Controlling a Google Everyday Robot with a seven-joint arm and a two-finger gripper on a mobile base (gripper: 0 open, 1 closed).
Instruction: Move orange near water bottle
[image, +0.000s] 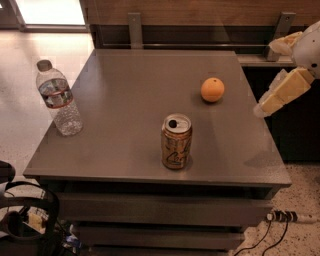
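Orange (212, 89) sits on the bench's (125, 80) right side, water bottle (59, 98) far left; end effector (276, 96) hovers past the right edge, and it is fully open.

A gold-tan drink can (176, 141) stands upright, its top opened, near the front edge of the grey desk (125, 95). On the floor by the front right corner lies a power strip (285, 216) with cables. The gripper (272, 100) hangs beyond the right edge.
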